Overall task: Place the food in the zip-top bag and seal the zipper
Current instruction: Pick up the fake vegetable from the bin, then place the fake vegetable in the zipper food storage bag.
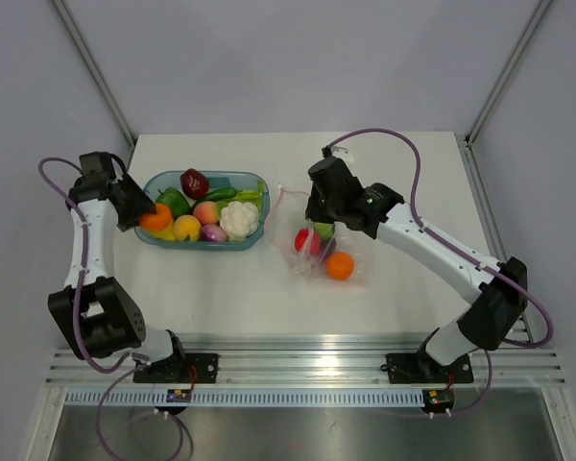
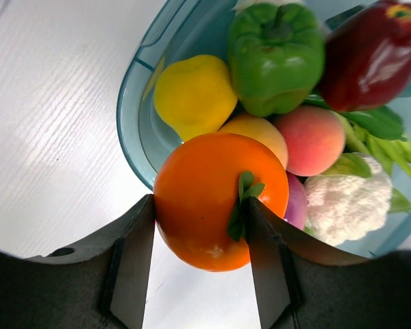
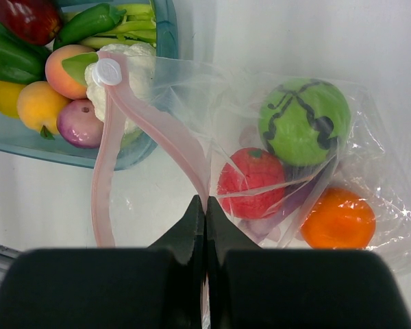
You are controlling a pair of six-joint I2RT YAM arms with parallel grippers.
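Note:
My left gripper [image 1: 146,219] is shut on an orange toy fruit [image 2: 219,199] [image 1: 156,218] at the left end of the teal tray [image 1: 253,179]. The tray holds a green pepper [image 2: 277,55], a dark red piece [image 2: 373,51], a yellow piece [image 2: 192,92], a peach [image 2: 315,140] and a white cauliflower [image 1: 239,219]. My right gripper [image 3: 205,205] is shut on the pink-red zipper [image 3: 157,130] of the clear zip-top bag [image 1: 328,252], holding its mouth up and open. Inside the bag lie a green ball [image 3: 303,121], a red piece [image 3: 252,183] and an orange ball [image 3: 338,218].
The teal tray [image 2: 133,116] stands left of the bag on the white table. A white zipper slider [image 3: 108,71] sits at the far end of the pink strip. Grey walls surround the table; a metal rail runs along the near edge [image 1: 298,360].

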